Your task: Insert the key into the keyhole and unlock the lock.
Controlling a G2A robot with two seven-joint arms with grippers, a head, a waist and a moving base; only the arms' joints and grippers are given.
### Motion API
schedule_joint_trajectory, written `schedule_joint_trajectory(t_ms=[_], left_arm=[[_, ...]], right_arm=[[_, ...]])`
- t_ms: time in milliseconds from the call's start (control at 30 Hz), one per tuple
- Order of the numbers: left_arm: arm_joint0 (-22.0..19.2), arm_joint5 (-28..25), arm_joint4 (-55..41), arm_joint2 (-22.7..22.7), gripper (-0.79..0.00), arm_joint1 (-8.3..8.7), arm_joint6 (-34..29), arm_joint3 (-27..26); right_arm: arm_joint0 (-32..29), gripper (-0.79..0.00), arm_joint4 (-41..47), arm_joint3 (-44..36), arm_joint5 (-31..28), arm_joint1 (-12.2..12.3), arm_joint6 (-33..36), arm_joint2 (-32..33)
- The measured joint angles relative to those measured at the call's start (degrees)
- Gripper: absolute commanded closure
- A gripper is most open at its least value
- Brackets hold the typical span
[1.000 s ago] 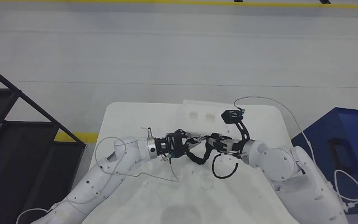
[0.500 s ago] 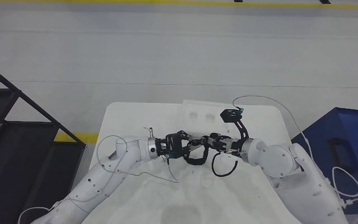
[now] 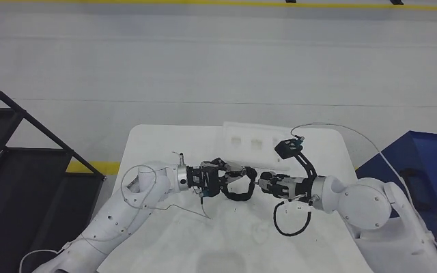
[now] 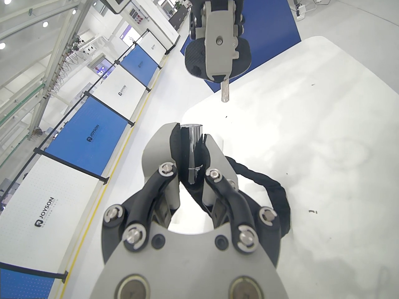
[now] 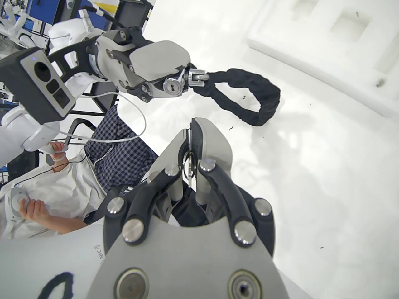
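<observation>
Key (image 4: pixel 224 92) and lock (image 4: pixel 194 149) are both held up over the table (image 3: pixel 157 147), facing each other, not mated yet.
Top view: your L gripper (image 3: pixel 231 180) and R gripper (image 3: pixel 262 182) sit nose to nose above the white tabletop, w/ the lock's black loop (image 3: pixel 239 196) drooping beneath them. L wrist view: L gripper (image 4: pixel 190 133) is clamped on the chrome lock cylinder. Opposite it, R gripper (image 4: pixel 218 74) pinches the key, blade tip aimed at the cylinder's end w/ a clear gap between. R wrist view: R gripper (image 5: pixel 190 132) is closed on the key's head. The keyhole (image 5: pixel 172 86) faces this cam, the loop (image 5: pixel 249 94) hangs off the lock, and the foam tray (image 5: pixel 327 32) lies beyond.
</observation>
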Motion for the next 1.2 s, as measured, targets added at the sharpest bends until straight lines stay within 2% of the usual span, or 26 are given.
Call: schedule_joint_trajectory(t_ms=[500,1200], left_arm=[[-1.6,-1.7,1.8,2.7,0.000,-0.66,1.1,0.9],[-1.7,-2.2,1.7,2.9,0.000,-0.83,1.3,1.3]], right_arm=[[-1.4,0.000,-6.5,-2.8,-2.7,0.1,-6.3,-3.3],[-0.3,0.000,-7.5,-1.5,-1.2,0.0,-6.1,-4.6]])
